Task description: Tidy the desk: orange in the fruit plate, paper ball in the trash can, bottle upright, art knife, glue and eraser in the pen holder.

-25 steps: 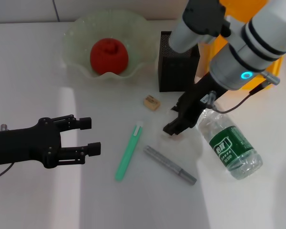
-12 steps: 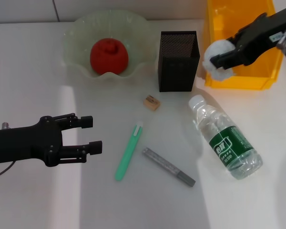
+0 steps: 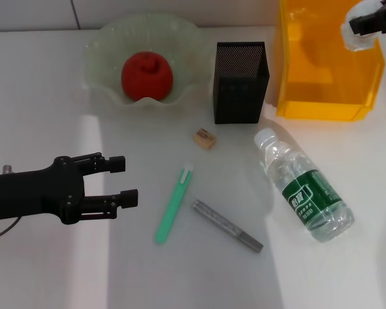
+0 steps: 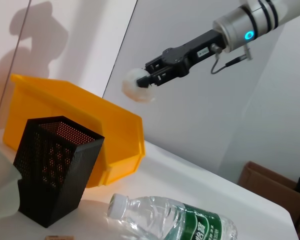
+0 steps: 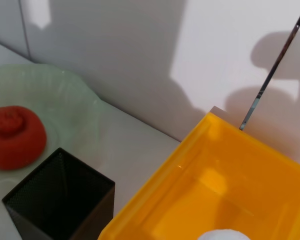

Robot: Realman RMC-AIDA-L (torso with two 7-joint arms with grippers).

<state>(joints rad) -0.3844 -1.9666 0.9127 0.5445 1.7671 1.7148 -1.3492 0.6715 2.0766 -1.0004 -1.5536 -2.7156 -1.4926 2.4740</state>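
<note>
Since the earlier frames the right gripper [image 3: 363,27] has carried the paper ball [image 3: 359,38] from the desk [image 3: 45,84], past the pen holder [image 3: 240,82], to a point above the trash can [image 3: 325,61]. Its fingers are clamped on the ball, which hangs in the air over the can's open interior; the can shows nothing inside. Well below and beside the right gripper, the bottle [image 3: 304,185] lies on its side. The left gripper [image 3: 123,182] hovers low over the desk, fingers apart, holding nothing. Just beyond it lie the art knife [image 3: 174,204] and the glue [image 3: 228,224]; farther off, the eraser [image 3: 204,138]; farthest, the fruit plate [image 3: 106,45] holding the orange [image 3: 147,75].
</note>
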